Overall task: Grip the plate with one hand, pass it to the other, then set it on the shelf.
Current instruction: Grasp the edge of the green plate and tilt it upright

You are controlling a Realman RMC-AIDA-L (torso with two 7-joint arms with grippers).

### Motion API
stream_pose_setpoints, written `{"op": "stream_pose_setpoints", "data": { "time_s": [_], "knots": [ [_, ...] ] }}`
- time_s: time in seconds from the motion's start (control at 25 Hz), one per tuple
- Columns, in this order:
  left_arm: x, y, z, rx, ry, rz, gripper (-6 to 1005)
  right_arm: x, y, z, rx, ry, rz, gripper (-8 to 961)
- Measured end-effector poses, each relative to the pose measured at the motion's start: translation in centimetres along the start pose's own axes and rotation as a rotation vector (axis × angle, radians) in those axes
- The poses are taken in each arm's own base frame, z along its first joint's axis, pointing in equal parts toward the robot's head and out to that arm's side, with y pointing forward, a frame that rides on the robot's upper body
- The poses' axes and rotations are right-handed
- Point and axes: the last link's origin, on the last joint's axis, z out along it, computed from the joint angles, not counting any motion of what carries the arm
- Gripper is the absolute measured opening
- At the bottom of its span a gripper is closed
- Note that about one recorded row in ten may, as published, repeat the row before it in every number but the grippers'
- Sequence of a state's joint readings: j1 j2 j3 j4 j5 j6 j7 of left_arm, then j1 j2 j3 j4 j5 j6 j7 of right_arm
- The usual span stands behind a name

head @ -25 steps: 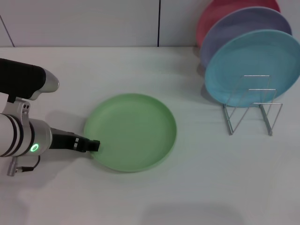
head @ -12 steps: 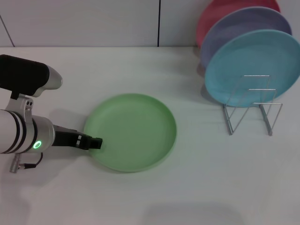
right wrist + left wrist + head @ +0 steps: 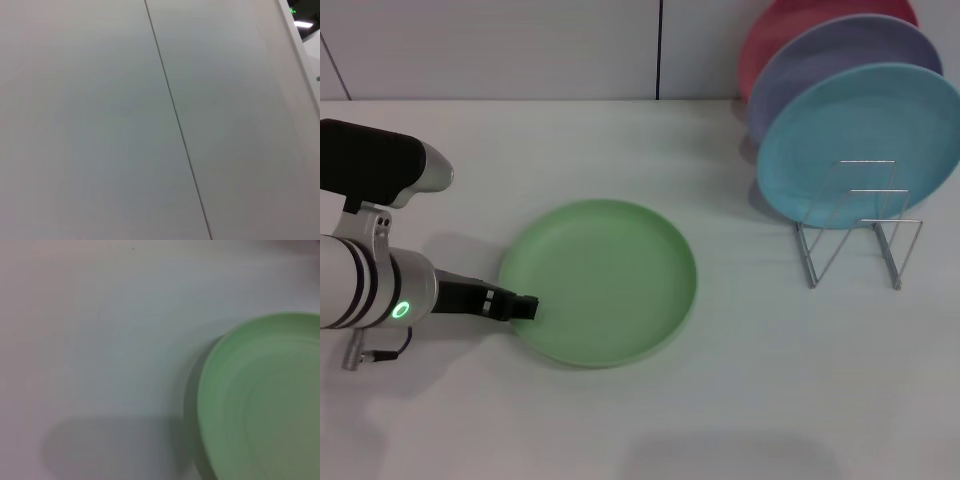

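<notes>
**Left end effector at the green plate's rim**

The left end effector (image 3: pixel 523 307) reaches in low and angled steeply down from the robot's left side, its black tip resting at the near-left rim of the green plate (image 3: pixel 600 280). Whether its fingers are spread or pinching the rim cannot be told from these views. Behind the tip comes a black wrist section, then the thick silver-white arm (image 3: pixel 360 290) with black bands and a lit green ring, and above that a black-and-grey upper segment.

The plate lies flat on the white table (image 3: pixel 740 380), left of centre and well apart from the wire rack (image 3: pixel 855 235) at the right. A blue plate (image 3: pixel 855 135) leans upright against the rack, with a lavender plate (image 3: pixel 840 60) and a pink plate (image 3: pixel 800 25) stacked behind it.

The left wrist view shows only the plate's rim edge (image 3: pixel 260 400) and its shadow on the table, with none of the end effector's fingers. The right wrist view shows only a pale wall panel (image 3: pixel 100 120) with a seam; the right end effector appears in no view.
</notes>
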State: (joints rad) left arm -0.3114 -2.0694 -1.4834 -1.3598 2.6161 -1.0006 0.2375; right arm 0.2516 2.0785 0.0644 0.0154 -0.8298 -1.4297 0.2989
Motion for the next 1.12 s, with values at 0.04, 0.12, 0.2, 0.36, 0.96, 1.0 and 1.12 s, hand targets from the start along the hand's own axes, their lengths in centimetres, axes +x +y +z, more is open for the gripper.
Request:
{"op": "stream_pose_setpoints", "data": {
  "time_s": [0.04, 0.12, 0.2, 0.36, 0.96, 1.0, 1.12],
  "knots": [
    [-0.01, 0.06, 0.03, -0.001, -0.001, -0.002, 767, 0.00, 0.00, 0.00, 0.000, 0.000, 0.000, 765],
    [0.06, 0.19, 0.06, -0.003, -0.002, -0.004, 767, 0.00, 0.00, 0.00, 0.000, 0.000, 0.000, 765],
    [0.14, 0.26, 0.09, -0.003, -0.002, -0.003, 739, 0.00, 0.00, 0.00, 0.000, 0.000, 0.000, 764],
    [0.21, 0.26, 0.11, -0.003, -0.003, -0.003, 684, 0.00, -0.05, -0.04, 0.001, 0.001, 0.001, 763],
    [0.40, 0.52, 0.16, -0.004, -0.008, 0.010, 405, -0.02, -0.02, 0.01, 0.000, -0.001, 0.002, 764],
    [0.46, 0.57, 0.11, -0.005, -0.007, 0.011, 370, -0.02, -0.02, 0.02, 0.000, -0.001, 0.002, 764],
    [0.67, 0.79, 0.03, -0.010, -0.011, 0.021, 354, -0.10, 0.01, 0.02, -0.002, -0.007, 0.002, 765]
  ]
}}
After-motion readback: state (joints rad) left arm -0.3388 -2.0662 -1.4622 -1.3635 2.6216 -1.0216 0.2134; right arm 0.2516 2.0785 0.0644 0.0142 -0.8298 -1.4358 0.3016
